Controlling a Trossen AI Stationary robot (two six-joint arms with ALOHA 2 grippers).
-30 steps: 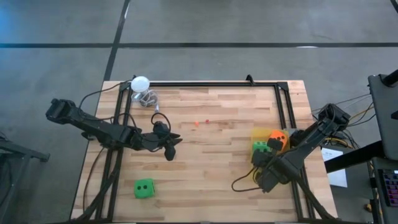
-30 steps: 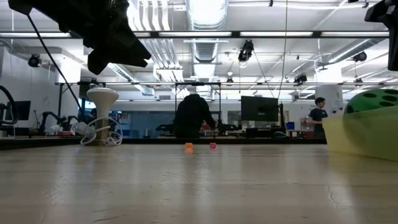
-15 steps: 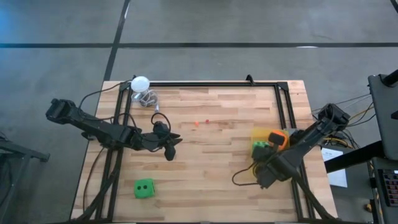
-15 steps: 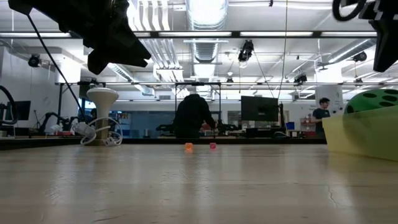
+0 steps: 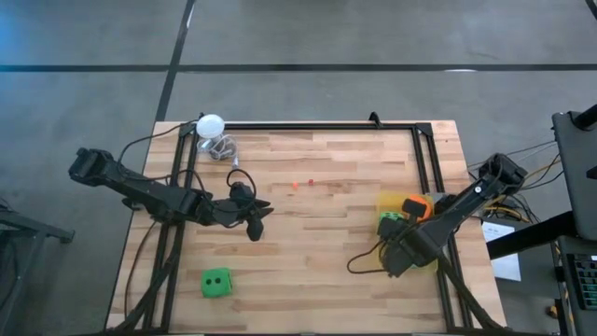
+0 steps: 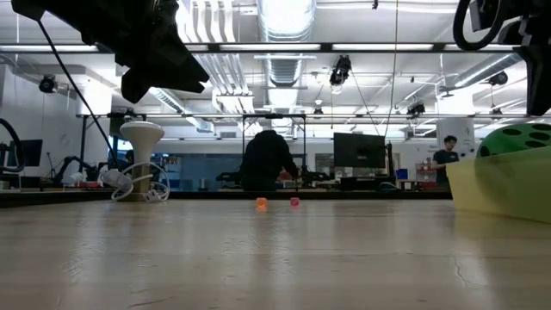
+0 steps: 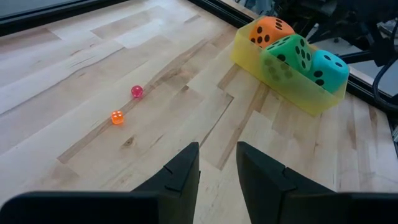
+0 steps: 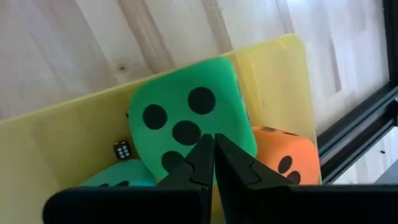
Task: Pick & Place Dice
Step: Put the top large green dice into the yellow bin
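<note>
A yellow tray at the table's right holds an orange-red die, a bright green die and a teal die. A second bright green die rests on the wood near the front left. My right gripper is shut and points steeply down over the tray's green die; I cannot tell whether it touches it. My left gripper hovers open over the table's left middle with nothing between its fingers.
A tiny orange die and a pink-red one lie mid-table. A tiny black die sits in the tray. A white flat-topped stand occupies the far left corner. A black frame edges the table.
My right gripper has shifted a little toward the table's far edge, over the tray, and sunk slightly, staying shut.
</note>
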